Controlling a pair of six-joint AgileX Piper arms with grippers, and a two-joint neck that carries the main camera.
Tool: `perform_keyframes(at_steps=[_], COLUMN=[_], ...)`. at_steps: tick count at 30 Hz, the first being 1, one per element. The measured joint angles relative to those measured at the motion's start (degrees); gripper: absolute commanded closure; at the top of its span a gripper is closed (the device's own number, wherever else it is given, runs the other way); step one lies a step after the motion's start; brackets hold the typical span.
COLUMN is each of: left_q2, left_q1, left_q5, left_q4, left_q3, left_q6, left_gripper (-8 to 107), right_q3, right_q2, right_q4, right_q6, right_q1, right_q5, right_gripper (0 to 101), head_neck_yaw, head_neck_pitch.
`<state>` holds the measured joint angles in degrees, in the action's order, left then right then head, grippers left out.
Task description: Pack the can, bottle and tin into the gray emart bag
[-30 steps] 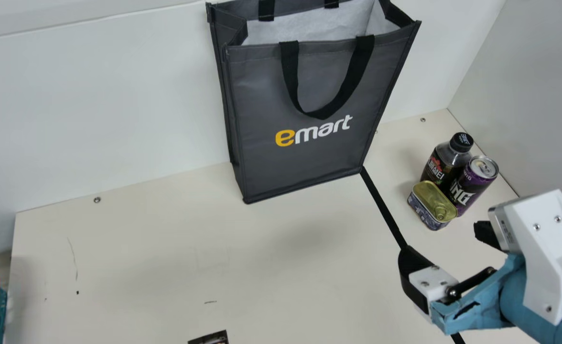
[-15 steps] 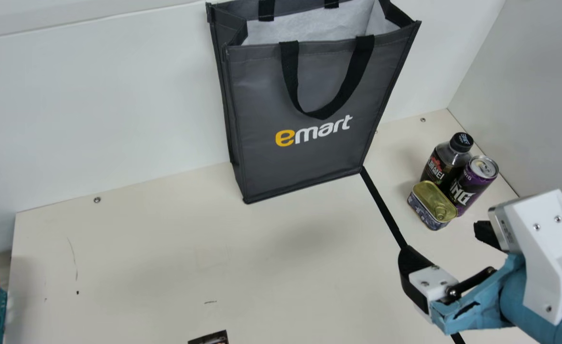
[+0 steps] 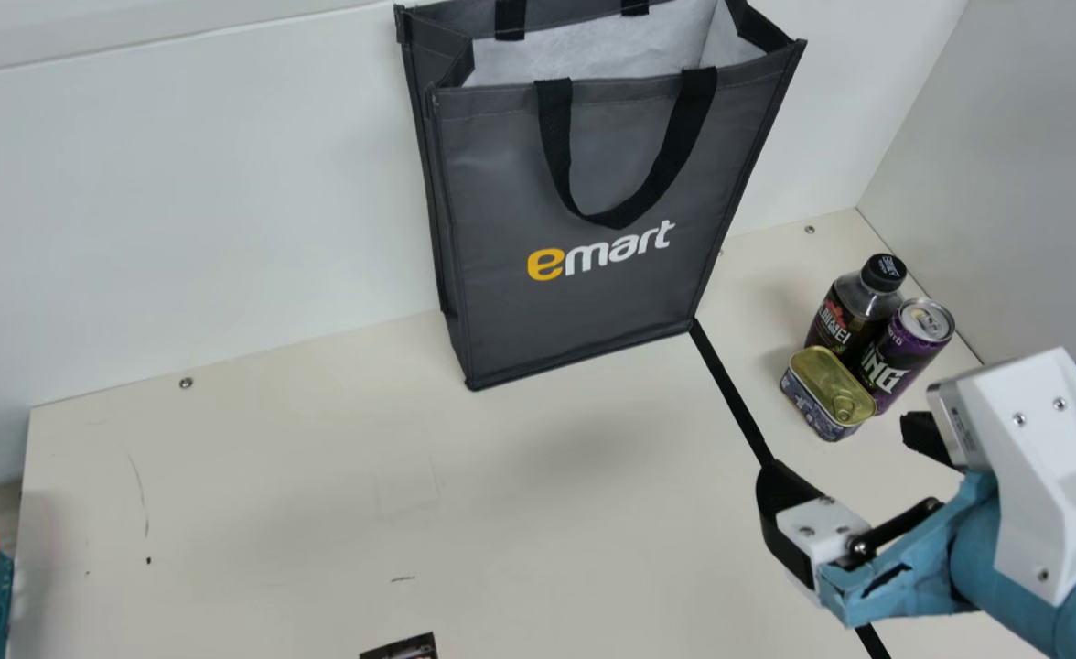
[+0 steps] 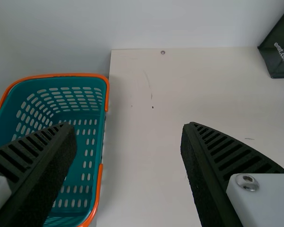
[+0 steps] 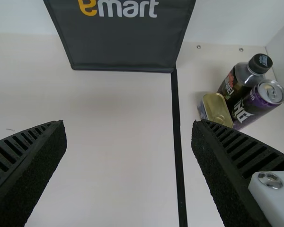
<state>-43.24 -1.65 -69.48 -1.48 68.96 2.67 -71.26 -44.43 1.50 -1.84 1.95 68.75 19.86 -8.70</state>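
My right gripper (image 3: 849, 448) is open at the main view's lower right, just nearer than the goods and touching none of them; in its wrist view the gripper (image 5: 128, 123) has nothing between its spread fingers. A dark bottle (image 3: 849, 314), a purple can (image 3: 904, 352) and a gold-lidded tin (image 3: 826, 389) stand close together at the table's right. The gray emart bag (image 3: 593, 183) stands upright against the back wall, its mouth open. In the left wrist view, my left gripper (image 4: 128, 127) is open with nothing held, its fingers apart over the table and a basket.
A teal basket (image 4: 93, 142) with orange handles is beside the table's left edge. Black tape (image 3: 730, 389) runs across the table from the bag's right corner toward the front. A small dark printed item (image 3: 405, 648) lies at the main view's bottom edge. Walls stand behind and at right.
My right arm has shifted slightly up and to the left in the main view, its gripper still open. The bag, bottle, can and tin have stayed in place.
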Motion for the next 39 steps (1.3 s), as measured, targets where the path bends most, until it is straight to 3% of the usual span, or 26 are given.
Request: perform_keyframes(at_steps=[22,39], left_q2=[0.00,0.00], left_q1=[0.00,0.00], left_q5=[0.00,0.00], left_q4=[0.00,0.00], left_q3=[0.00,0.00], left_q6=[0.00,0.00], left_gripper=[9,9], right_q3=[-9.13,-19.67], right_q2=[-8.43,-17.32], right_q4=[0.84,-4.91], right_q6=[-3.79,-13.44], right_q1=[1.67,-3.82], right_q5=[-1.42,-2.06], right_gripper=[10,10], head_neck_yaw=[0.09,0.00], head_neck_pitch=[0.00,0.00])
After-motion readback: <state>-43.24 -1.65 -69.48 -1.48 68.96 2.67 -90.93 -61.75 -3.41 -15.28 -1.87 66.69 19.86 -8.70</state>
